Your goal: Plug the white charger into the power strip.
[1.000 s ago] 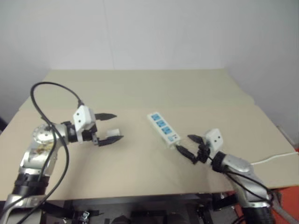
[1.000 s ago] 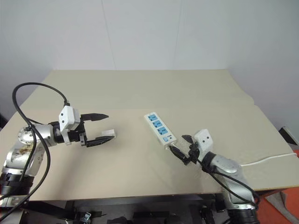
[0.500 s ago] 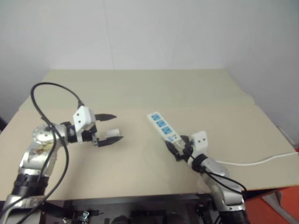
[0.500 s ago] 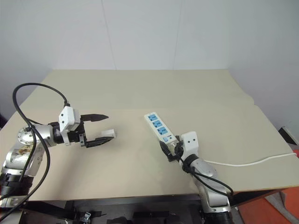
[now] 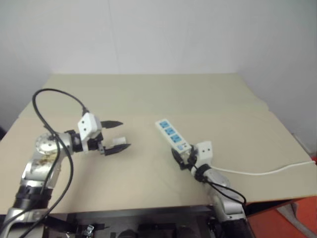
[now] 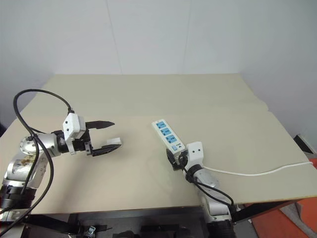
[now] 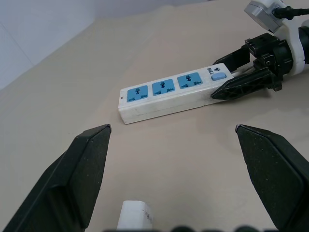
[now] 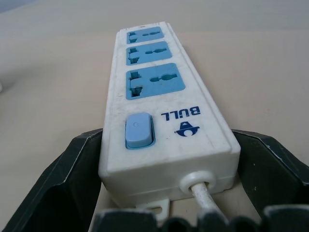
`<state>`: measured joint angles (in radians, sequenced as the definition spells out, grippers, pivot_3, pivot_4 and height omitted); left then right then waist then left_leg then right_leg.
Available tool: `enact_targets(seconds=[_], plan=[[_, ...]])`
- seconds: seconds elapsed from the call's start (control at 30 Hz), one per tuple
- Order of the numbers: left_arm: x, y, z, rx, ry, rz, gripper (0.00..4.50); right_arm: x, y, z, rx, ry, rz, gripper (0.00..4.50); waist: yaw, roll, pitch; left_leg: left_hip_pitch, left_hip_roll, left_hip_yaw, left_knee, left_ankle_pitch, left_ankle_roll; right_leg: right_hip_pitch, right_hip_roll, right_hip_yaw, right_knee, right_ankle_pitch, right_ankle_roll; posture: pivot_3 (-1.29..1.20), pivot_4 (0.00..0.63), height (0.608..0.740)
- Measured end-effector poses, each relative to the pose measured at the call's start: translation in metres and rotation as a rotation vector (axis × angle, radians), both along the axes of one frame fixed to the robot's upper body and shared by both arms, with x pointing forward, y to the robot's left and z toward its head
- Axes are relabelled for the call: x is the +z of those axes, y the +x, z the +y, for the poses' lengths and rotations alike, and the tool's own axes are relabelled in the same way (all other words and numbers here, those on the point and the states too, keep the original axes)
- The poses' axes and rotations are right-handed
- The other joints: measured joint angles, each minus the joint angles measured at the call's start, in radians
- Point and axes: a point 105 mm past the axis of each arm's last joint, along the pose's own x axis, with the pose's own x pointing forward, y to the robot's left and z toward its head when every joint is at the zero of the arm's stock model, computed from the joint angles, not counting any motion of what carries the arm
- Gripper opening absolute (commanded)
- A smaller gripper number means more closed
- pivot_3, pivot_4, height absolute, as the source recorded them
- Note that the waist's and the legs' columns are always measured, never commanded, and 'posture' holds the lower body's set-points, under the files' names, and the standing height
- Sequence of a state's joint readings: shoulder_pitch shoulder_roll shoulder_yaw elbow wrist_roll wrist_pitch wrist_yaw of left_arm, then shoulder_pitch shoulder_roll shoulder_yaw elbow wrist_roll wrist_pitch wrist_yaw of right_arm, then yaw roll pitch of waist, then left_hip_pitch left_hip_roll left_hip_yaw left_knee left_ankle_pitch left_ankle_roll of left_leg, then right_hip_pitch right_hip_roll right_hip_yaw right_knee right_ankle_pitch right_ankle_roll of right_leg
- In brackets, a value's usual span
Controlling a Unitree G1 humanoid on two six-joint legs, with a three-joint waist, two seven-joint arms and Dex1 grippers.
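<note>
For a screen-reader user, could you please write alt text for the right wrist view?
The power strip lies on the beige table, its switch end between the open right end effector's two black fingers. Three blue sockets run away from the camera, and a white cord leaves the near end.

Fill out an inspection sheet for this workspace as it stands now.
Surface: beige table, flat, no spills seen.
Job's things: white charger lies on the table, not plugged in; power strip lies diagonally, all three blue sockets empty.
Clutter: nothing seen.
Grippers: left gripper open, its fingers well above the table, not around the charger; right gripper open, one finger on each side of the strip's switch end.
Cables: thin white cord runs from the strip to the table's right edge; black cable loops over the left arm.
Surroundings: plain white wall behind the table.
</note>
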<state>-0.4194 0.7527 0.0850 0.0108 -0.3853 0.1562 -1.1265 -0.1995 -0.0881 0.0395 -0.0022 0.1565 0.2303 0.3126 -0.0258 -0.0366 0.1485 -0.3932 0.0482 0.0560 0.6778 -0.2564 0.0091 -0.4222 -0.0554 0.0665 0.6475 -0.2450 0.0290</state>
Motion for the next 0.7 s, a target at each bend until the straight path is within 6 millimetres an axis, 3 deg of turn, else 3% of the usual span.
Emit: enact_targets(seconds=[0.1,0.37,0.5,0.7], plan=[[-0.002,0.000,0.001,0.006,-0.001,0.006,4.50,-0.001,0.000,0.001,0.010,-0.002,-0.004,3.45,-0.003,-0.001,-0.001,0.001,0.000,0.000,0.000,0.000,0.000,0.001,0.000,0.000,0.000,0.000,0.000,0.00,0.150,0.740],[-0.001,0.001,0.001,0.013,-0.004,0.002,4.50,-0.002,-0.006,-0.002,0.114,-0.103,-0.036,3.45,-0.008,-0.001,-0.001,0.000,0.000,0.000,-0.001,0.000,0.000,0.000,0.000,0.000,0.000,0.000,0.000,0.00,0.150,0.740],[0.007,0.004,-0.002,-0.002,0.014,-0.011,4.50,-0.002,-0.015,-0.022,0.253,-0.193,-0.041,3.45,-0.001,-0.001,-0.001,0.000,-0.001,0.000,0.000,0.000,0.000,0.001,0.000,0.000,-0.001,0.000,0.000,0.00,0.150,0.740],[0.016,0.018,0.001,-0.006,0.080,-0.009,4.50,-0.001,-0.034,-0.066,0.515,-0.249,-0.006,3.45,0.010,-0.002,0.000,0.001,-0.001,0.000,0.000,0.000,0.000,0.002,0.000,0.000,-0.002,0.000,0.000,0.00,0.150,0.740]])
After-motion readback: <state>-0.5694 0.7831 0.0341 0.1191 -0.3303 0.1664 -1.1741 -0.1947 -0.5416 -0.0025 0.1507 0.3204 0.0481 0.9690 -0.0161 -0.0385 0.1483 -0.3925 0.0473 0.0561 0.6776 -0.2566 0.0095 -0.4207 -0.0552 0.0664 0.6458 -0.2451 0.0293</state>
